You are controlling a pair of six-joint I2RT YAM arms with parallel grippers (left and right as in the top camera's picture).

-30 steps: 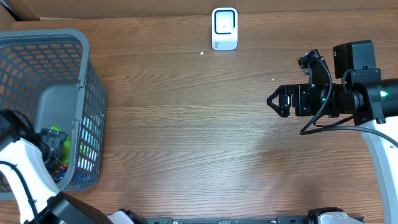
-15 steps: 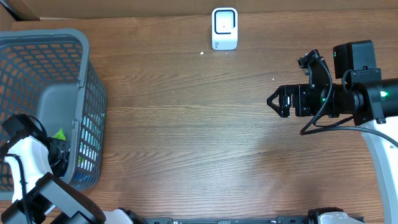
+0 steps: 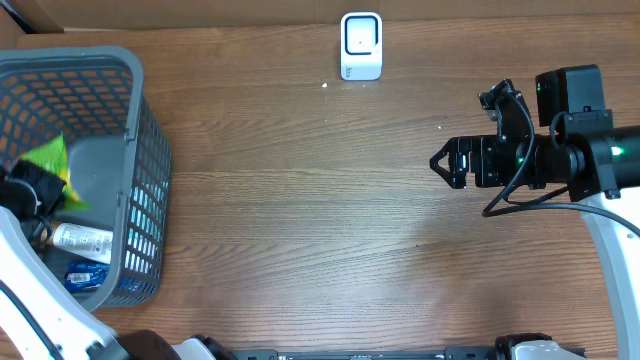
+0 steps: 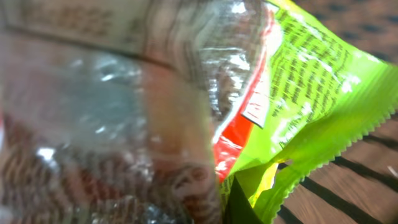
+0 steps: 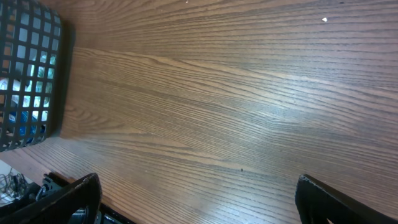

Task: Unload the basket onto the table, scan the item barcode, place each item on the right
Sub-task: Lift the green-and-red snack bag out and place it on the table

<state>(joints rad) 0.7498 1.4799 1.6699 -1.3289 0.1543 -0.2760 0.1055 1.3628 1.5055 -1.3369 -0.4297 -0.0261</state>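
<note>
Left gripper point(image 3: 40, 185) grips a green snack packet point(image 3: 50, 160) over the grey basket point(image 3: 140, 150) at the left.

Its jaws are clamped narrow on the packet, whose crinkled green-and-red film fills the left wrist view. A white tube point(image 3: 82, 240) and a blue item point(image 3: 85, 277) lie nearer in the basket. The right gripper point(image 3: 440, 162) hovers at the right, jaws spread wide, holding nothing. The white scanner point(image 3: 361, 45) stands at the far edge of the wooden table point(image 3: 300, 200).

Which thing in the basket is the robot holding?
The green packet, pinched by the left gripper; the white tube and blue item lie loose on the basket floor.
</note>
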